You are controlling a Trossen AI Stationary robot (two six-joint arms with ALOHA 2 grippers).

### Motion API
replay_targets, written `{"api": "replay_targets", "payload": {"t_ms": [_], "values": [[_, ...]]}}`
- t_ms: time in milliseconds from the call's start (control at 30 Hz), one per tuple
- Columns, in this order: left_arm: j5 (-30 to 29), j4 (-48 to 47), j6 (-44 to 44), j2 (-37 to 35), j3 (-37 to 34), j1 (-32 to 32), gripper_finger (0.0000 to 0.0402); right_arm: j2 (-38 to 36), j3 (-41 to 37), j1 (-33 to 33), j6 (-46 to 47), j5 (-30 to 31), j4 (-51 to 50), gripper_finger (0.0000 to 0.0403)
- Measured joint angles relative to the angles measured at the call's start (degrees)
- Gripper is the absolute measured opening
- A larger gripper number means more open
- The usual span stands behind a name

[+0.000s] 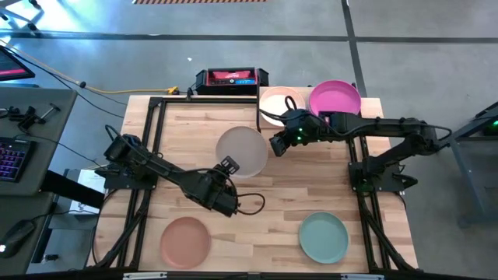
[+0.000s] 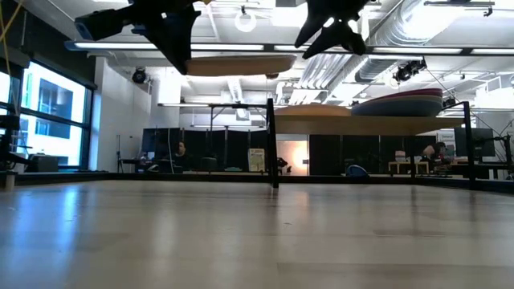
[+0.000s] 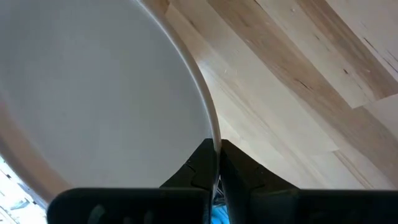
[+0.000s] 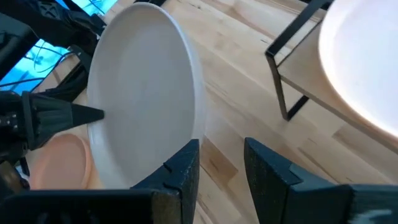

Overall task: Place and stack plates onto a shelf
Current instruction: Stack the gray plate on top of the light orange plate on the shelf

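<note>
A grey plate (image 1: 242, 151) is held above the desk (image 1: 311, 194) mid-table, its rim pinched by the left gripper (image 1: 227, 166). The right gripper (image 1: 275, 145), fingers parted, is poised at the opposite rim. A handover toward the shelf (image 1: 373, 105) seems underway; next, the right fingers must be closed on the rim.

Robotics lab or industrial workspace, shown by exposed ceiling ducts (image 2: 401, 32) upper right, backlit keyboard (image 1: 12, 162) at left edge, grey concrete floor (image 1: 93, 35)
</note>
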Motion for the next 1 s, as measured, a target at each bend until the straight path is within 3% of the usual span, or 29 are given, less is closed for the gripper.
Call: {"api": "replay_targets", "payload": {"t_ms": [1000], "values": [[0.0, 0.1, 0.0, 0.0, 0.0, 0.0, 0.0007, 4.5, 0.0, 3.2, 2.8, 1.2, 3.1, 0.0108]]}}
